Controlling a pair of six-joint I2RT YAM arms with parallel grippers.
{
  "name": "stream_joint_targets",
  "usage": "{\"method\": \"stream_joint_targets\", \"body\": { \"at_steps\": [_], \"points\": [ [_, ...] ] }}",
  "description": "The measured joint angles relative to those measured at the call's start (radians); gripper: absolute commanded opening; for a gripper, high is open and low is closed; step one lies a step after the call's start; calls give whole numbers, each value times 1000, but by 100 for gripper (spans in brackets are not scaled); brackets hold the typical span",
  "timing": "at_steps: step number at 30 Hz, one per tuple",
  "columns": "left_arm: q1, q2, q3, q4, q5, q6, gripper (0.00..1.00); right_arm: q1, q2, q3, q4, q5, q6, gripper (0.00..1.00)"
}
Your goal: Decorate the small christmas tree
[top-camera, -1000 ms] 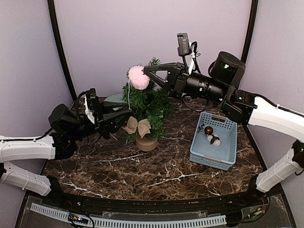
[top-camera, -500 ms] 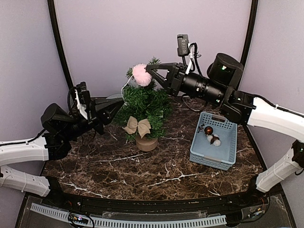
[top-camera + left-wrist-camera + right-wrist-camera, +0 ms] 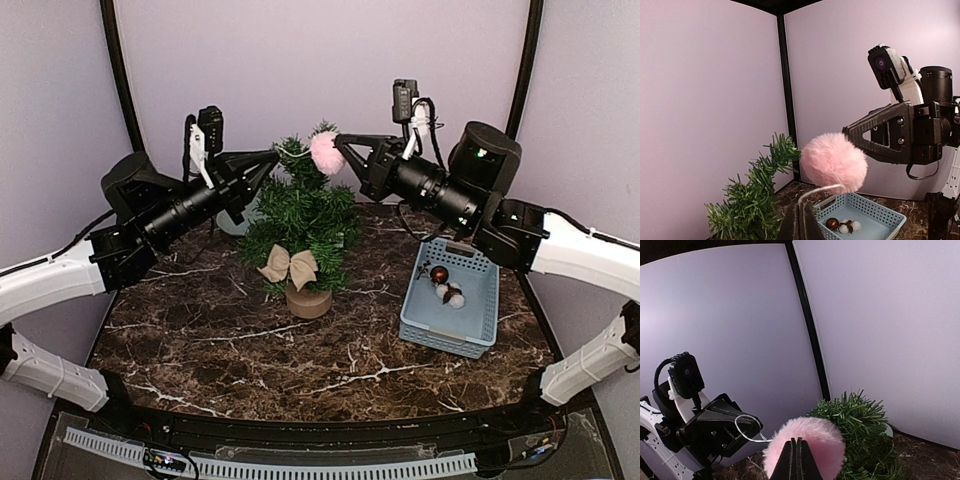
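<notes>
The small christmas tree [image 3: 300, 215] is seen upright near the centre of the dark marble counter [image 3: 200, 350]. Its tan stump base [image 3: 308, 301] is set on the surface, and a beige bow [image 3: 288, 265] is fixed low on the 6 o'clk side of the branches.

The R hand [image 3: 340, 144] is held out from the 3 o'clk side at treetop level. Its fingers [image 3: 790, 465] are closed together and clamped on a pink pom-pom [image 3: 327, 152]. In the R wrist view they are pressed into the fluff w/ only a thin seam btwn them. The pom-pom is held in the air just beside the top sprigs, at approx. 1 o'clk of the crown. Whether the needles are touched cannot be told.

The L hand [image 3: 273, 156] is held out from the 9 o'clk side at the same height, its tips faced toward the R hand across the treetop. Its fingers are shut too, pinched on the thin white loop [image 3: 815, 191], which is seen in the L wrist view running from under the pom-pom down to the tips. In the R wrist view the loop is seen arched over the L hand's nose.

A light-blue slotted basket [image 3: 455, 325] is set at 3 o'clk of the tree, well apart from the stump. At its far end a shiny brown bauble [image 3: 438, 274] and small white balls [image 3: 455, 296] are seen close together.
</notes>
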Motion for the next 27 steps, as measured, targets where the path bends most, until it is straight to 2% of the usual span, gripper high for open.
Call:
{"method": "stream_joint_targets", "body": {
  "at_steps": [6, 22, 27],
  "points": [
    [0, 60, 104, -124, -23, 32, 0, 0, -64, -49, -3, 66, -7, 0],
    [0, 8, 89, -384, -264, 11, 0, 1, 66, -52, -27, 67, 0, 0],
    [2, -26, 59, -427, -281, 2, 0, 8, 66, -52, -33, 71, -1, 0]
  ]
}}
